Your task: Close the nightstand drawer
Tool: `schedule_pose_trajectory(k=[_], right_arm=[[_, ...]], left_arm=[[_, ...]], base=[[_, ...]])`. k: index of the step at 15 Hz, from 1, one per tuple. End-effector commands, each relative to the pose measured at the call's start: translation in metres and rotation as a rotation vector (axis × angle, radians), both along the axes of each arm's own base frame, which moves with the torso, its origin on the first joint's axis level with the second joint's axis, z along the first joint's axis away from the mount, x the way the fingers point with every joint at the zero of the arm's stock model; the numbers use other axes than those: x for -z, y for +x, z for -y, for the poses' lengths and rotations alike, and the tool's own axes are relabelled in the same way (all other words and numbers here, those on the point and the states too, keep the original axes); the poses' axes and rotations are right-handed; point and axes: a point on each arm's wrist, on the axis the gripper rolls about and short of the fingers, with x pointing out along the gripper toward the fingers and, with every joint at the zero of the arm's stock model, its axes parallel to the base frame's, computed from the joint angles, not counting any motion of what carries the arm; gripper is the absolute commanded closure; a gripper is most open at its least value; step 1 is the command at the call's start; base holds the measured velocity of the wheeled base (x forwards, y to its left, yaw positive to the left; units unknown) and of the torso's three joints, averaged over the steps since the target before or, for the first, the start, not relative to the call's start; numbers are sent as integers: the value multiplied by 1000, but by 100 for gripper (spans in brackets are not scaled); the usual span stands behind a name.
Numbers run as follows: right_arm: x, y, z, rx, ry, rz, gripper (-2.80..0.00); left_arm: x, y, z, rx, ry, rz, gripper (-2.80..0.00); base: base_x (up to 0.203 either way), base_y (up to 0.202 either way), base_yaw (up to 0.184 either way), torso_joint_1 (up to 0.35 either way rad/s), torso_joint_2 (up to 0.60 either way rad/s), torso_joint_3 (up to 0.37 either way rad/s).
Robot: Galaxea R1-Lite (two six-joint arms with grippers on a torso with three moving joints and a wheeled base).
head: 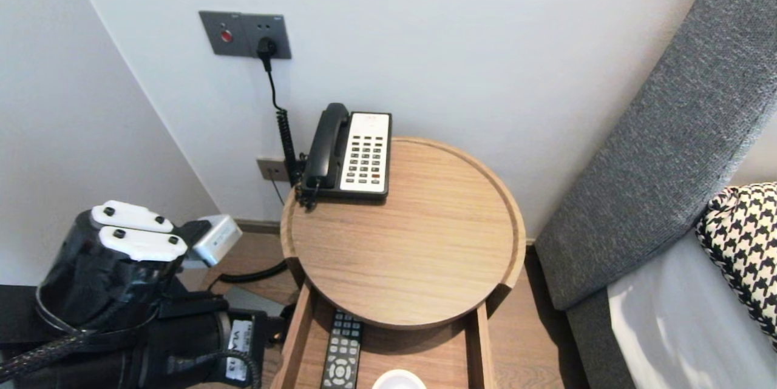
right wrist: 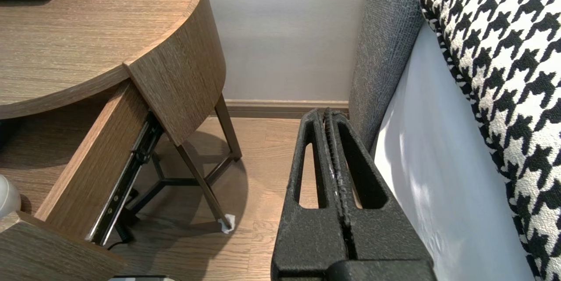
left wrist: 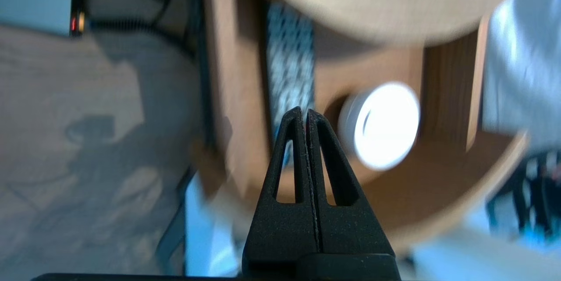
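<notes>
Left wrist view shows closed left hand (left wrist: 305, 112) near drawer's remote (left wrist: 289, 53).

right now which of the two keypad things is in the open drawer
The black remote control: it lies in the drawer, while the telephone sits on the round tabletop.

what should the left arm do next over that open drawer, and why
Probably part the fingers of the left gripper first: they are pressed shut and hold nothing, poised above the open drawer near the remote and the white round container. Shut, they can grasp neither. The right gripper sits parked beside the bed.
</notes>
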Motion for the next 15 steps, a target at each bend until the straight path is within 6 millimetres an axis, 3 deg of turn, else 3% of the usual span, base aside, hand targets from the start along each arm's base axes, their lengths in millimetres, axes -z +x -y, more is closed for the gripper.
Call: schedule_pose_trajectory(k=[1,6,15], right_arm=[[7,2,0,0,0,-25,0],[7,2,0,0,0,-26,0],[7,2,0,0,0,-26,0]], left_arm=[[-3,-21,-27,20,6,-29,0],[42,-49,-51,139,184,-179,0],[64,-52,-49,238,245,-257,0]], base=[[0,0,0,0,0,0],[0,0,0,0,0,0],[0,0,0,0,0,0]])
